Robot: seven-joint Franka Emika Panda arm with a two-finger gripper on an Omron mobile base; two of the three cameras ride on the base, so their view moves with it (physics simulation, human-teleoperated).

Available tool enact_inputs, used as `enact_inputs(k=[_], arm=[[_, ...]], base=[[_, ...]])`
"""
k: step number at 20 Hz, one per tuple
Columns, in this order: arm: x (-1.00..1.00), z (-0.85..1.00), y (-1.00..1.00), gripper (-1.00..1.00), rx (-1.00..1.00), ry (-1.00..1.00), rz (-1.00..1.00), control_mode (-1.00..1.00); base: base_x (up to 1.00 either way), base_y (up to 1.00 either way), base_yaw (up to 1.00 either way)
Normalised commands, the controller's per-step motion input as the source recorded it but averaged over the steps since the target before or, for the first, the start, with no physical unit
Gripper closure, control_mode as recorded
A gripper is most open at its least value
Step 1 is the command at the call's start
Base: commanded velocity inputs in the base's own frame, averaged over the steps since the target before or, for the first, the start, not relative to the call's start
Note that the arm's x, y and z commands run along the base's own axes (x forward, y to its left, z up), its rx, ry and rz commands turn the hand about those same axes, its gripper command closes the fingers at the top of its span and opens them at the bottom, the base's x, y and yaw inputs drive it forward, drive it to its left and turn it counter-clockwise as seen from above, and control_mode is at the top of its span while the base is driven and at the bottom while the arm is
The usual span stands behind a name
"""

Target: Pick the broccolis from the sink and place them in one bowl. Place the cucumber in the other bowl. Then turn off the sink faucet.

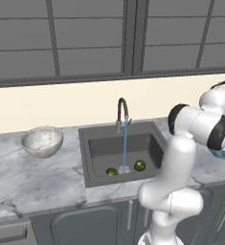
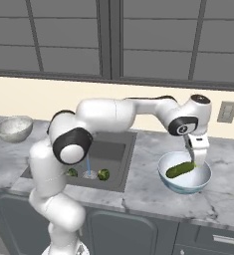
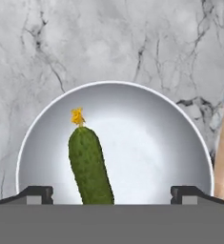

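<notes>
claw: The claw (image 2: 198, 162) hung just above the blue-rimmed bowl (image 2: 163, 175), pointing down into it, jaws spread wide apart and holding nothing; in the hand view the two tips (image 3: 39, 194) stood at either side with the cucumber clear between them.
cucumber: The cucumber (image 3: 88, 167) lay inside that bowl, touching neither tip, its end with a small yellow flower pointing away from the claw; from the right base view it rested tilted across the bowl's hollow.
cucumber handling: Judged stiff, light and smooth-skinned, so likely a bit slippery; the best hold would be across the middle of its length, jaws on the long sides.
bowl: It sat on the marble tabletop (image 2: 143, 191), to the right of the sink (image 1: 97, 160), well apart from it.
broccolis: Two small clumps sat on the sink floor, one (image 1: 112, 171) left of the water stream and one (image 1: 140, 165) right of it, both near the drain.
broccoli handling: Judged light, lumpy and somewhat yielding at the crown, probably wet; a grip around the whole clump, or low by the firmer stem, looked safest.
speckled bowl: It (image 1: 42, 141) stood on the tabletop left of the sink and looked empty.
faucet: The faucet (image 1: 122, 114) ran, a thin blue stream falling to the drain.
progress: Cucumber step appeared done; broccolis and faucet remained.
</notes>
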Motion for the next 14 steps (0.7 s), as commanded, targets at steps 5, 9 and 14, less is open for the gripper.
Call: enact_inputs(k=[5,9,14], arm=[[-0.49,0.48,0.77,-1.0,-0.04,0.02,0.0,-1.0],[-0.54,0.27,0.92,-1.0,-0.01,0.0,0.0,-1.0],[-0.48,0.12,0.89,-1.0,0.0,0.02,0.06,-1.0]], base=[[0.0,0.0,0.0],[0.0,0.0,0.0],[0.0,0.0,0.0]])
